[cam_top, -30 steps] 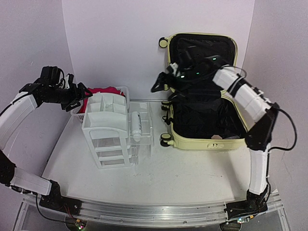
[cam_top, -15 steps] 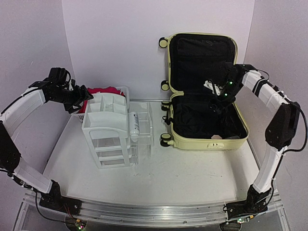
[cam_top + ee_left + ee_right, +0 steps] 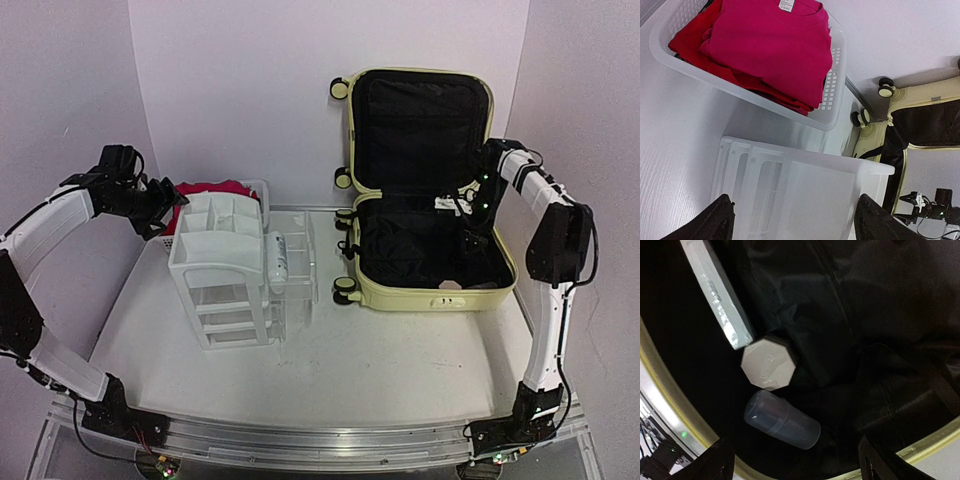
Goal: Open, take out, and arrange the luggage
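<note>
Since 1 s ago my R gripper [image 3: 470, 228] swung right, down into luggage [image 3: 420, 297]; jaws wide apart, empty. L gripper [image 3: 163, 207] spread too, near basket [image 3: 836, 60].

A white mesh basket [image 3: 836, 67] holds a folded magenta shirt [image 3: 775, 45] over red clothes [image 3: 690, 40], just behind a white drawer organiser [image 3: 215, 270]; beside it a white tube [image 3: 282, 258] lies on a clear rack [image 3: 308, 272]

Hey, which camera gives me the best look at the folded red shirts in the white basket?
The left wrist view: the red shirts lie close and unobstructed in the basket. The top external view shows only a red strip of them behind the drawer organiser. The right wrist view looks into the luggage and shows none.
</note>
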Controlling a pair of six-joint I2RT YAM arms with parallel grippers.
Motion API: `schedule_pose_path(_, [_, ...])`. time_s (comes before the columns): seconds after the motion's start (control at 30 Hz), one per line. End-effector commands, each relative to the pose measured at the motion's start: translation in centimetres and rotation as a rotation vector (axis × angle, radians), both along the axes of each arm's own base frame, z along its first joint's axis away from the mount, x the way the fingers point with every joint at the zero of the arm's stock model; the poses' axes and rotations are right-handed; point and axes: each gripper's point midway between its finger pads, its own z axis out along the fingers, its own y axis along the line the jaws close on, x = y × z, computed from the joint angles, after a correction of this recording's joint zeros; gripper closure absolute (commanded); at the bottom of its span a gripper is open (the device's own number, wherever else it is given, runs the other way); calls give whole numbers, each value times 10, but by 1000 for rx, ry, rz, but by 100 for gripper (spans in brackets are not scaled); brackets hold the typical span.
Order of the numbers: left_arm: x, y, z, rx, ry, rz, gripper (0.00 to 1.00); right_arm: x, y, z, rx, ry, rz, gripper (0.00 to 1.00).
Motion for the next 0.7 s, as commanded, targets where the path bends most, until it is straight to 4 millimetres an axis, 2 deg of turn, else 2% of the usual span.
schedule_pose_path(0.0, [-1,10,-9,35,56,14,17,-29,-22,-7,-2,165,61,15])
schedule_pose_path(0.17, [-6,24,-12,46,76,115,17,-43,-24,-27,51,271,68,18])
schedule_pose_path(0.37, [-12,27,-22,59,110,128,17,-69,-32,-44,28,378,90,18])
schedule_pose_path(0.5, [-7,27,-20,62,106,131,17,-80,-28,-45,52,410,93,16])
schedule_pose_path(0.67, [-2,23,-27,55,127,111,17,-93,-33,-46,34,427,121,14])
